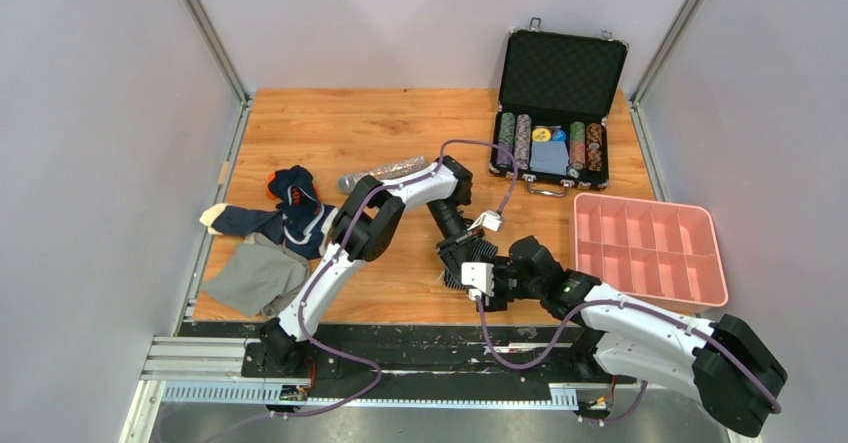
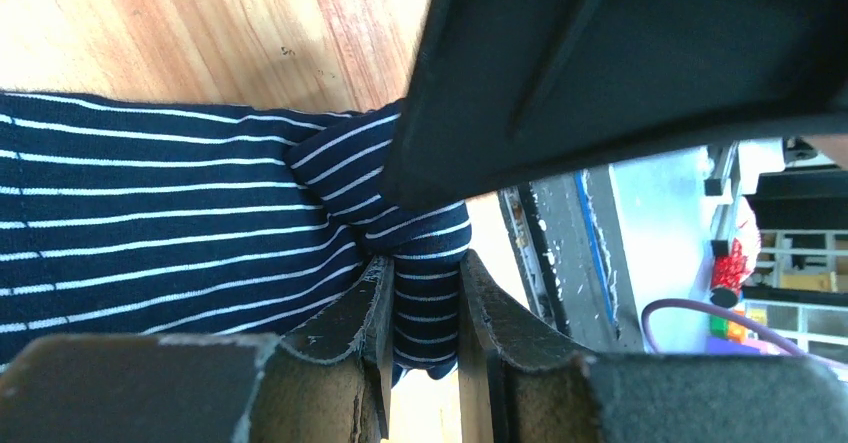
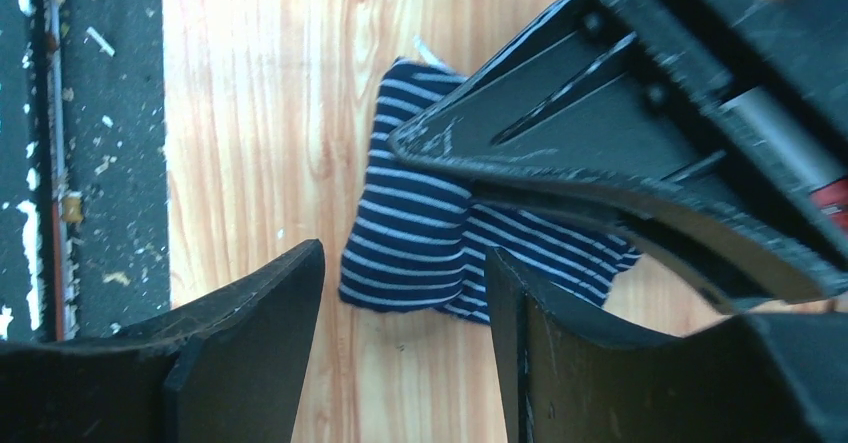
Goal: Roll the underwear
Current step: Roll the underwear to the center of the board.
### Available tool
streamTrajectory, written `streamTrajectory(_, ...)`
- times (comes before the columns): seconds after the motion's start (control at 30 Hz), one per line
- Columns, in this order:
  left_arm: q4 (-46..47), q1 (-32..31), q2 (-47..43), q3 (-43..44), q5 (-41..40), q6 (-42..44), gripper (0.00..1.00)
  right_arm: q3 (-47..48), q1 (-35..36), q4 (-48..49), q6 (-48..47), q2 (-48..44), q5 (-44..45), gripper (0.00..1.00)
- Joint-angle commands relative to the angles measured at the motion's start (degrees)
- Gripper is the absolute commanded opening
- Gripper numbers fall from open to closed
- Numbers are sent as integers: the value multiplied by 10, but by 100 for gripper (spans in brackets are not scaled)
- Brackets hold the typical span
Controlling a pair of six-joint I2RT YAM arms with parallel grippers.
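The striped navy underwear (image 3: 415, 228) lies bunched on the wooden table near the front edge, mostly hidden under both grippers in the top view (image 1: 476, 253). My left gripper (image 2: 425, 298) is shut on a fold of it (image 2: 200, 213). My right gripper (image 3: 405, 338) is open, its jaws on either side of the cloth's near end and not touching it. In the top view the left gripper (image 1: 458, 263) and right gripper (image 1: 482, 281) meet over the cloth. The plain navy underwear with an orange patch (image 1: 293, 203) lies crumpled at the table's left.
A flat grey cloth (image 1: 255, 275) lies at the front left. An open black case of poker chips (image 1: 553, 148) stands at the back right. A pink compartment tray (image 1: 648, 248) sits at the right. A silvery wrapped object (image 1: 385, 171) lies behind the left arm.
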Motion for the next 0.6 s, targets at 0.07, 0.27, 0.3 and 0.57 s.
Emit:
streamTrajectory(0.07, -27, -7, 50, 11, -18, -12, 7, 22, 9, 58, 14, 12, 3, 61)
streamTrajectory(0.27, -26, 5, 59, 18, 7, -26, 7, 20, 8, 47, 4, 44, -27, 59)
streamTrajectory(0.3, -26, 6, 59, 17, 7, -26, 6, 20, 8, 50, 3, 48, -27, 58)
streamTrajectory(0.57, -26, 15, 57, 11, 11, -21, 6, 13, 4, 77, -3, 82, -19, 51)
